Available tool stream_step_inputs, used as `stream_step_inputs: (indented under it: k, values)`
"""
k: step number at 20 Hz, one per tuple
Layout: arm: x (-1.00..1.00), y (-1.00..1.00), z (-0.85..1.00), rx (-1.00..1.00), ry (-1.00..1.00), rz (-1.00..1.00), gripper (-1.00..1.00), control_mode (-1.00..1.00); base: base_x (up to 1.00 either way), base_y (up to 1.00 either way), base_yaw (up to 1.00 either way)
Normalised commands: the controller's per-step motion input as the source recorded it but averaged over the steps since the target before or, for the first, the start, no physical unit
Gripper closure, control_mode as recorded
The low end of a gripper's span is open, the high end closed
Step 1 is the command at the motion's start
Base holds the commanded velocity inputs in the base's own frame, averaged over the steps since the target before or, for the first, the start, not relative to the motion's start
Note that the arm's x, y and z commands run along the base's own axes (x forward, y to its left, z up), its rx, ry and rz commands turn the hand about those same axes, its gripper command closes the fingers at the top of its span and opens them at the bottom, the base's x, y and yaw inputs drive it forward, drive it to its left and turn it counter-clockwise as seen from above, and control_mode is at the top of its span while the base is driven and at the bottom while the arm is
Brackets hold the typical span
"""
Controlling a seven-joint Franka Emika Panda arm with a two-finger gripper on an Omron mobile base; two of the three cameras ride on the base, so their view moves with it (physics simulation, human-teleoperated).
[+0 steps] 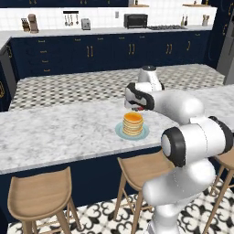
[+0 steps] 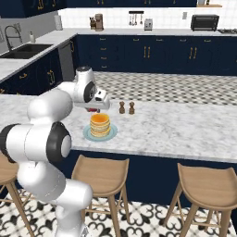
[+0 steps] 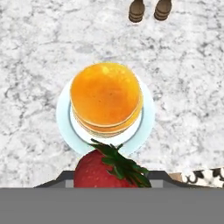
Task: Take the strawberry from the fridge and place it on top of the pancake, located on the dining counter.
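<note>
The gripper [image 1: 139, 109] hangs above the dining counter [image 1: 55, 132], just beside the pancake [image 1: 133, 123] and a little higher than its top. Its jaws are closed on the strawberry [image 3: 107, 168], which shows in the hand view as a red fruit with green leaves, pointing toward the plate [image 3: 146, 118]. From the side views only a small red spot is visible under the hand.

I judge the strawberry as very light and soft, with a smooth skin, so a strong squeeze can bruise it and a weak one can let it slip. The best hold is across its widest part, below the leaves, as it seems to be now. The pancake stack looks soft too and its top is slightly rounded, so the fruit may roll off if it is dropped from high. Two small brown shakers [image 3: 151, 9] stand on the counter beyond the plate, well apart from it
</note>
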Motion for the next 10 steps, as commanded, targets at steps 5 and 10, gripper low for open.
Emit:
stream_step_inputs:
  k: [5,10]
  values:
    - [0.94,-0.02,-0.3,0.0,0.0,0.0,1.0,-1.0,0.0,0.0,0.0]
    - [0.24,0.01,-0.32,0.0,0.0,0.01,1.0,-1.0,0.0,0.0,0.0]
